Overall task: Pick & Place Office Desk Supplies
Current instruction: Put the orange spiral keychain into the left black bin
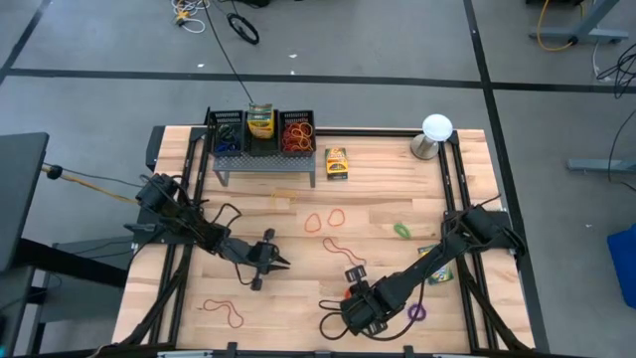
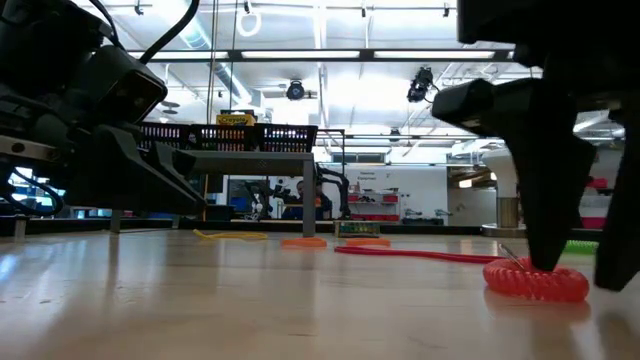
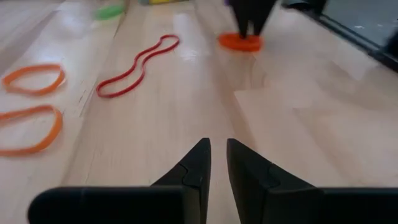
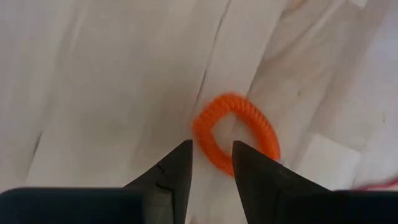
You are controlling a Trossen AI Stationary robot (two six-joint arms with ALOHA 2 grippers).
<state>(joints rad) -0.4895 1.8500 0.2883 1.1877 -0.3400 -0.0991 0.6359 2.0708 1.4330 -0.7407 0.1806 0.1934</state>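
An orange coiled band loop (image 4: 249,124) lies flat on the wooden table near its front edge (image 1: 350,292). My right gripper (image 4: 212,149) points down over it, open by a narrow gap. The loop's near strand lies between its fingers, one finger outside the loop and one over its hole. My left gripper (image 1: 281,262) hovers low at centre-left, pointing toward the right arm. Its fingers (image 3: 199,155) stand a narrow gap apart with nothing between them. Loose bands lie around: red (image 1: 343,249), two orange (image 1: 324,218), green (image 1: 401,230), purple (image 1: 415,312). My right gripper comes at the orange loop from above, with the loop's strand (image 4: 208,140) in the gap between its fingertips. The loop stays flat on the table (image 2: 535,281). Whether the fingers touch the strand, I cannot tell.
A dark wire rack (image 1: 263,149) at the back holds bins of bands and a crayon box. Another crayon box (image 1: 337,163) lies beside it, and one (image 1: 437,268) under my right arm. A white ball on a metal base (image 1: 435,129) stands back right. One more band lies front left (image 1: 224,311).
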